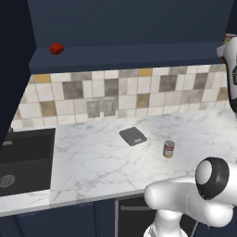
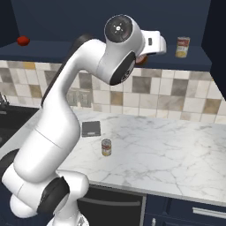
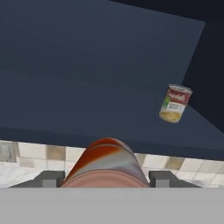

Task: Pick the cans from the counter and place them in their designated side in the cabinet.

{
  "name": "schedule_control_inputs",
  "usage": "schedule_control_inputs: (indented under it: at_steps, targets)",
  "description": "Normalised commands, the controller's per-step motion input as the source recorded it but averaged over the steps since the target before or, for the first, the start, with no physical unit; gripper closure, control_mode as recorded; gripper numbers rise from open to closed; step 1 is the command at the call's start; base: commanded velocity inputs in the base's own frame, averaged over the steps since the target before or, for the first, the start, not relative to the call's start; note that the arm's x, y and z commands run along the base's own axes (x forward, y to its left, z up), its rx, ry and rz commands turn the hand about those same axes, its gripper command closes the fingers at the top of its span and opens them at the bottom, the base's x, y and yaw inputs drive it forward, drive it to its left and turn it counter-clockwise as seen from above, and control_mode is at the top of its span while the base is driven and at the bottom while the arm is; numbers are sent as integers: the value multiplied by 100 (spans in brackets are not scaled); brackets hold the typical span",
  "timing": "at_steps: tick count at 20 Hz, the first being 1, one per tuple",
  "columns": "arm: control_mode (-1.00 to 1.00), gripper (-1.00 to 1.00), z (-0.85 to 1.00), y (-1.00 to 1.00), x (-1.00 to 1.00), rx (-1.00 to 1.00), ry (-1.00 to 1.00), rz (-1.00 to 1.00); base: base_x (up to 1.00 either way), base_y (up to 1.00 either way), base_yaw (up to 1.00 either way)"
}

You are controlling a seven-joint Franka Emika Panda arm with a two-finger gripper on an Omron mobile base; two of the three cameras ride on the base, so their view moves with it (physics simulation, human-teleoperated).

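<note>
My gripper [image 3: 106,178] is shut on a red and white can [image 3: 107,159], which lies between the two fingers and points toward the cabinet's open shelf [image 3: 87,109]. The right base view has the arm raised, with the gripper [image 2: 145,55] at shelf height just left of a can with a yellow, green and red label [image 2: 182,47]. That labelled can [image 3: 176,103] stands upright on the right part of the shelf. Another labelled can [image 1: 169,149] [image 2: 106,147] stands on the white marble counter [image 1: 102,162] about midway from front to back.
A small red rounded lump [image 1: 56,48] [image 2: 23,40] sits at the left end of the shelf. A flat dark grey scale [image 1: 133,135] [image 2: 91,128] lies on the counter behind the can. The dark sink [image 1: 25,159] is at the left.
</note>
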Motion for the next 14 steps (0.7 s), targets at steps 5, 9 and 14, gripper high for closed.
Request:
schedule_control_inputs:
  at_steps: [5,9,14]
  targets:
    - [-100,100,3,-16,23,2,12,0,0,0,0]
    - [-100,100,0,-18,20,0,6,0,0,0,0]
    - [-100,100,0,-17,25,0,0,0,0,0,0]
